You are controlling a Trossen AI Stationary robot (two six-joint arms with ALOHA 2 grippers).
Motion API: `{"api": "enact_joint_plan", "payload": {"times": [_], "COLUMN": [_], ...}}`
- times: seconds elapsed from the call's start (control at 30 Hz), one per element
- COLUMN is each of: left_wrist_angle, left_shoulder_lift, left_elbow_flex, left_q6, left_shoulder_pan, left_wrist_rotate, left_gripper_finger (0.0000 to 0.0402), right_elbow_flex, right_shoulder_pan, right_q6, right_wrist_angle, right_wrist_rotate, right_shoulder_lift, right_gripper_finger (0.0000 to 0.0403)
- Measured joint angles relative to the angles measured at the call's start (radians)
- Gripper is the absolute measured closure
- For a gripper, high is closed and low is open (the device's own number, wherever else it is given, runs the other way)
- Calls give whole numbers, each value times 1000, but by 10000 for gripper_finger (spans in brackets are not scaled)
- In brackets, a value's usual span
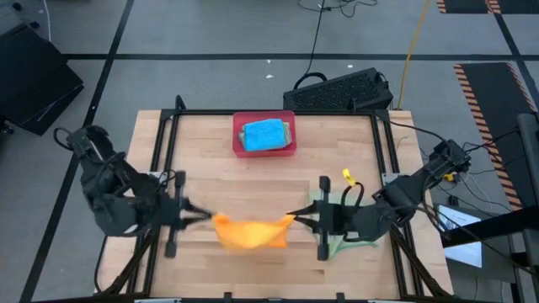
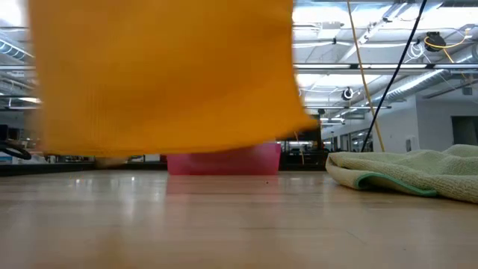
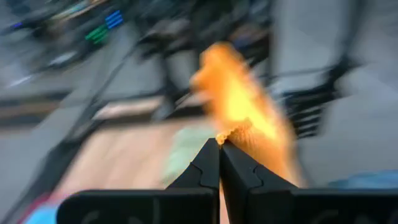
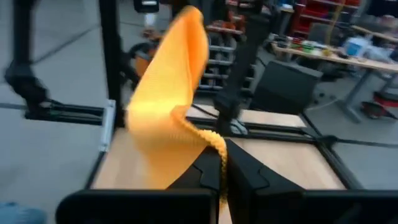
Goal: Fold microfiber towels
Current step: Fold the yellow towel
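An orange microfiber towel (image 1: 249,231) hangs between my two grippers near the table's front edge, clear of the table in the low view (image 2: 164,75). My left gripper (image 1: 210,217) is shut on its left top corner, my right gripper (image 1: 292,218) on its right top corner. A blue towel (image 1: 264,135) lies folded in the pink-red tray (image 1: 238,126) at the far middle. A pale green towel (image 1: 344,242) lies on the table under my right arm and shows in the low view (image 2: 403,172). My left gripper pinches the orange towel's left corner (image 3: 225,135) between its two fingertips, coming level from the table's left. The towel hangs below, sagging slack toward the other arm. My right gripper pinches the towel's right corner edge (image 4: 217,144) between its two fingertips, coming level from the table's right. The towel hangs below, lifted clear of the table.
A black metal frame (image 1: 278,113) runs round the table top. A black case (image 1: 341,91) lies on the floor beyond the far edge. Bare wood (image 1: 253,181) lies between the tray and the hanging towel.
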Motion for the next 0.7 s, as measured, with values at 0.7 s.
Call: {"api": "enact_joint_plan", "payload": {"times": [0.7], "left_wrist_angle": [-89], "left_shoulder_lift": [24], "left_elbow_flex": [-504], "left_q6": [-176], "left_shoulder_pan": [517], "left_wrist_rotate": [235], "left_gripper_finger": [394], "right_elbow_flex": [-418], "right_shoulder_pan": [-372], "right_q6": [259], "right_wrist_angle": [-125], "right_wrist_rotate": [41], "right_shoulder_lift": [3], "right_gripper_finger": [399]}}
